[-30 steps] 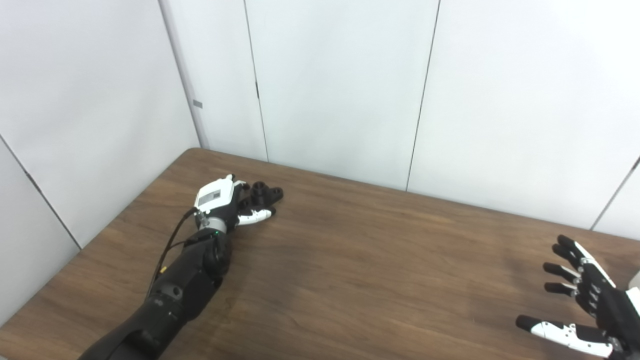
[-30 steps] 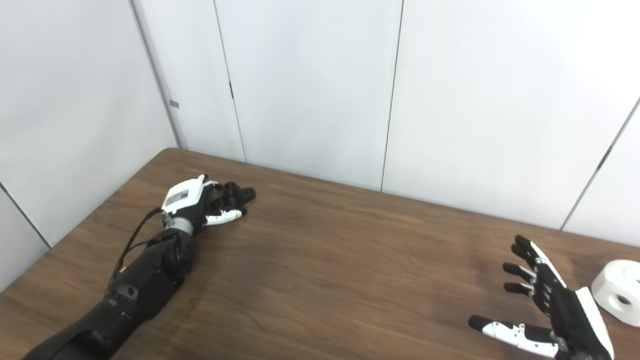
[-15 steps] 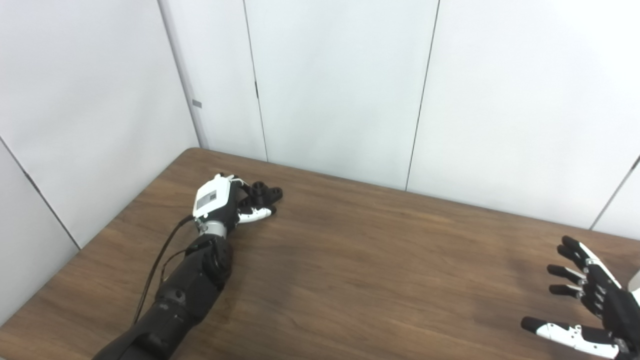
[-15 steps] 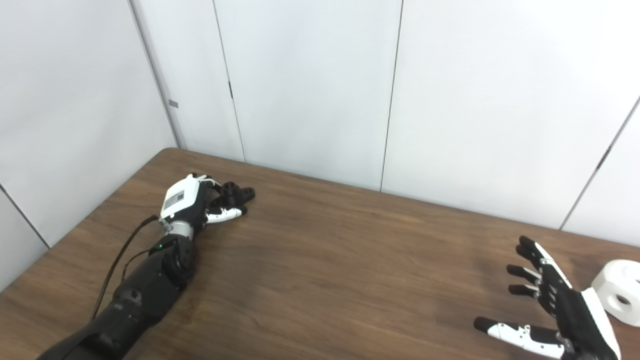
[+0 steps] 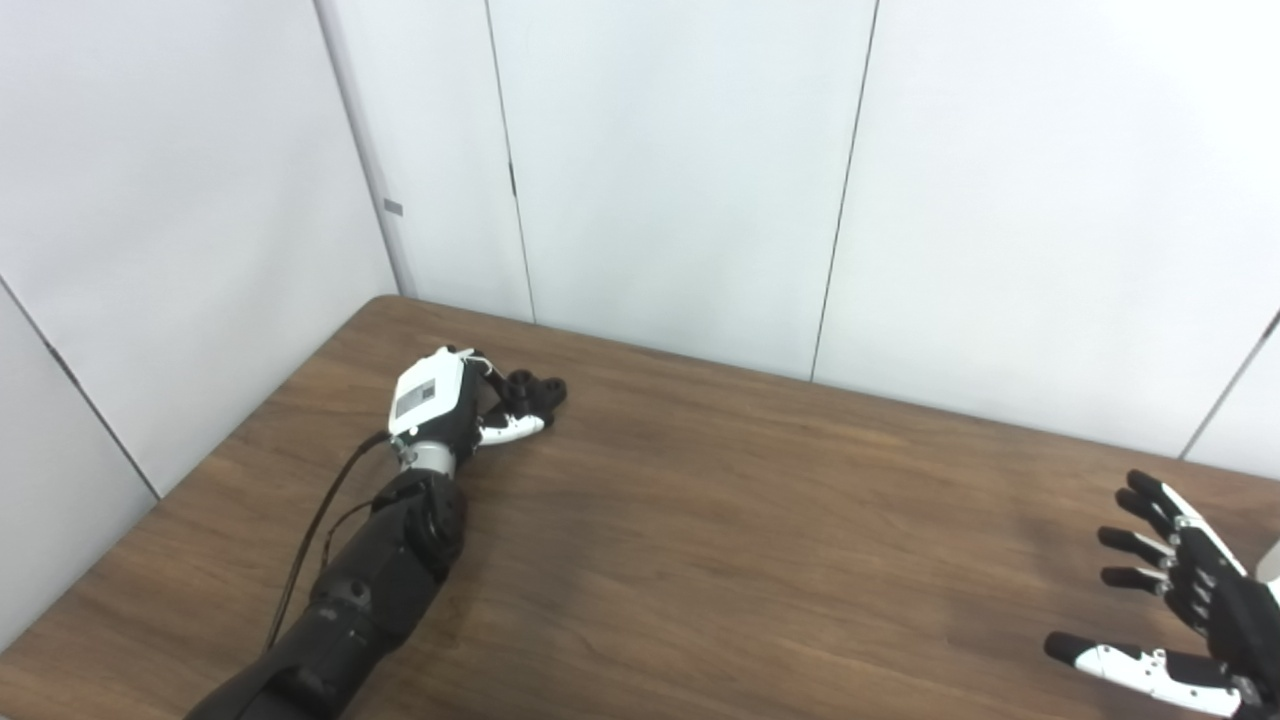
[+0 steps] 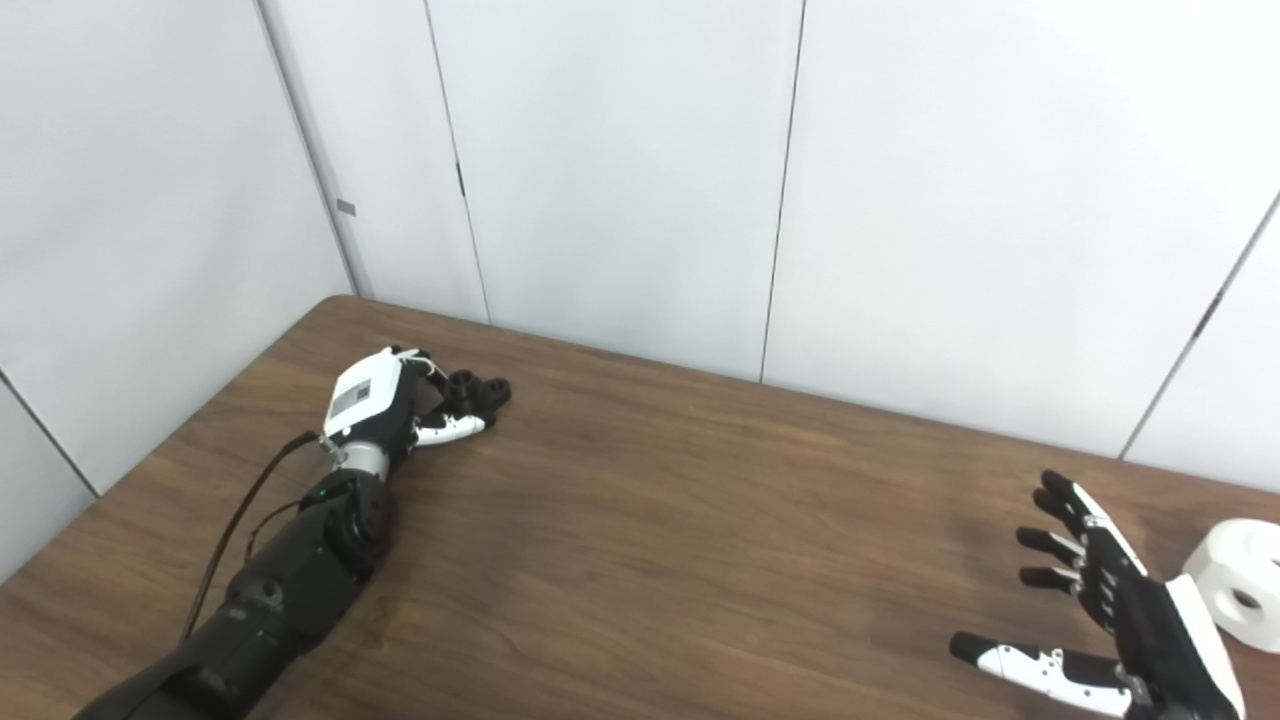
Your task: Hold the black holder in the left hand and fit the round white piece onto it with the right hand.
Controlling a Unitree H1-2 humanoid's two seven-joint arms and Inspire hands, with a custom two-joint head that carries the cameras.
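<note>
- White wall panels (image 6: pixel 620 180) back a brown wooden table (image 6: pixel 650 540).
- At left of centre, the left hand (image 5: pixel 440 405) is curled around the black holder (image 5: pixel 528 388), which sits near the table's far left edge.
- At lower right, the right hand (image 6: pixel 1110 625) is spread and holds nothing.
- Just right of it, the round white piece (image 6: pixel 1240 585) rests on the table, apart from the fingers.

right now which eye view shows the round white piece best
The right eye view: the round white piece sits whole on the table, just beyond the open right hand. The left eye view catches only a sliver at its right edge.
</note>
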